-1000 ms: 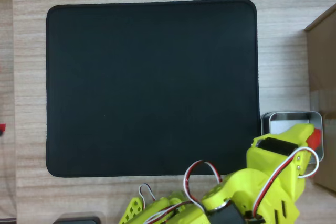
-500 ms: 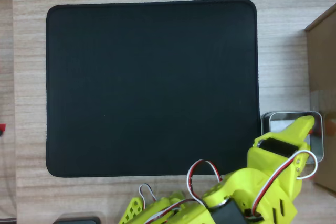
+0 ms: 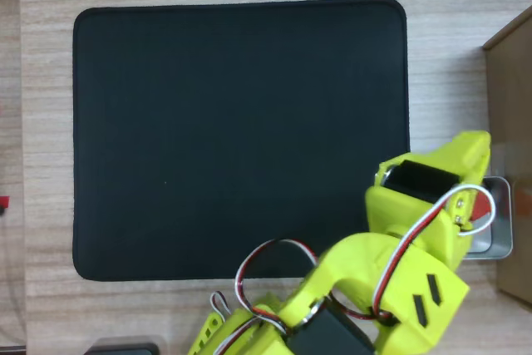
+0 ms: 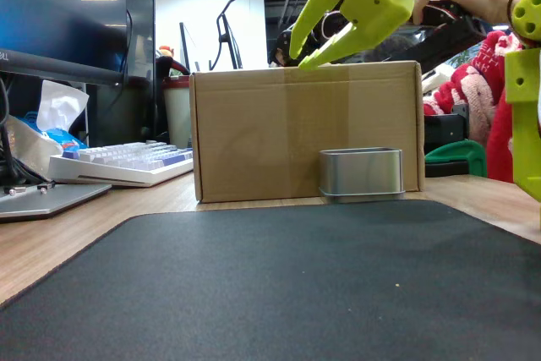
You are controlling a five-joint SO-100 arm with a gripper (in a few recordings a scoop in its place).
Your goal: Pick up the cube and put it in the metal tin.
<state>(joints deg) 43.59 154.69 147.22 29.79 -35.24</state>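
The metal tin point(image 4: 361, 173) stands on the wooden table at the far edge of the black mat, in front of a cardboard box. From overhead, only the right side of the tin point(image 3: 499, 237) shows beside my yellow arm point(image 3: 416, 230), which covers the rest. The cube partly shows in the tin: no red block shows on the mat or between the fingers. My gripper point(image 4: 297, 60) hangs high above and to the left of the tin, level with the box's top edge. It is open, with a small gap at the tips and nothing held.
A black mat point(image 3: 241, 139) covers most of the table. The brown cardboard box point(image 4: 304, 133) stands just behind the tin, and its edge point(image 3: 511, 122) lies on the right from overhead. A keyboard point(image 4: 118, 162) and clutter sit at the far left.
A second ago the gripper held the red cube low over the tin. The cube then dropped into the tin, and the gripper has risen and swung away from the tin.
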